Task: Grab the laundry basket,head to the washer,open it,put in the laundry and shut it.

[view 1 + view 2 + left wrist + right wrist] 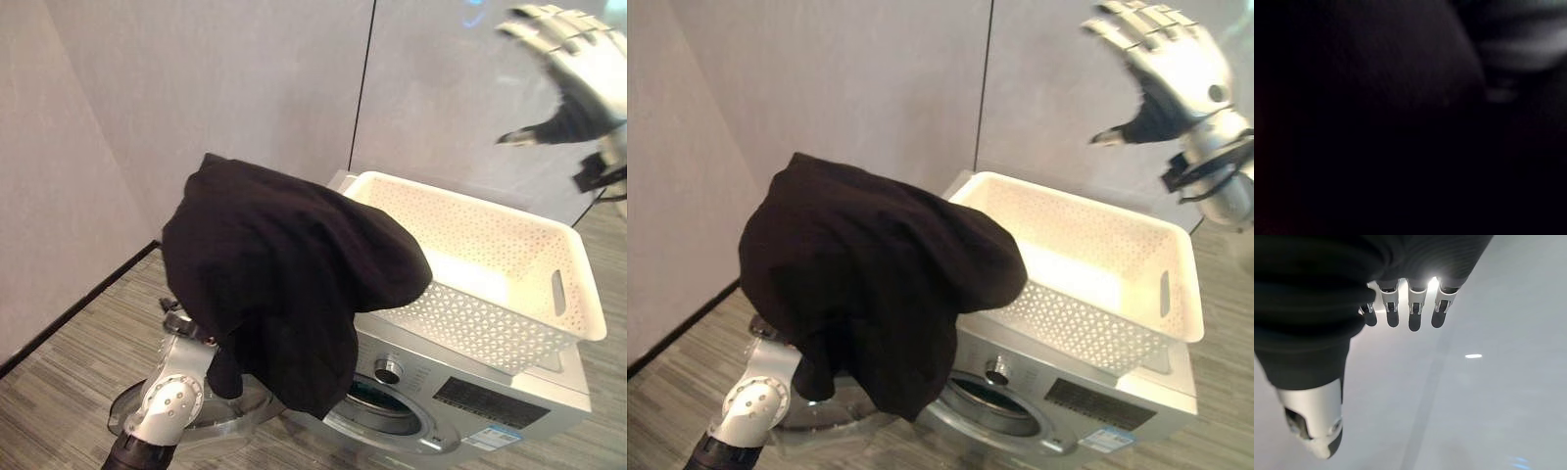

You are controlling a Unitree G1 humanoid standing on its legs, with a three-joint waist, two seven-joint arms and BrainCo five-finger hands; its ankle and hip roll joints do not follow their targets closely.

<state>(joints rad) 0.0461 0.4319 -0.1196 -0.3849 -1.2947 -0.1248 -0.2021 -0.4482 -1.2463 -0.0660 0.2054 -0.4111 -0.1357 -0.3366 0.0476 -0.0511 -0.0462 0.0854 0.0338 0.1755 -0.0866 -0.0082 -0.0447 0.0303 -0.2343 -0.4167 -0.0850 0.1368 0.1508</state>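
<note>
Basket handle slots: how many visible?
1: a slot in the end wall of the white basket on the washer. The opposite end sits behind the black garment, possibly hiding another.

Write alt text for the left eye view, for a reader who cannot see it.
A black garment is draped over the robot's raised left arm, hiding its hand, above the open door of a silver front-loading washer. A white perforated laundry basket sits on top of the washer. The right hand is raised high, fingers spread, holding nothing.

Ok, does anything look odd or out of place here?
Yes: the black garment is draped right over the left arm, hiding its hand, above the washer's open door. The white basket sits empty on top; right hand raised, open.
</note>
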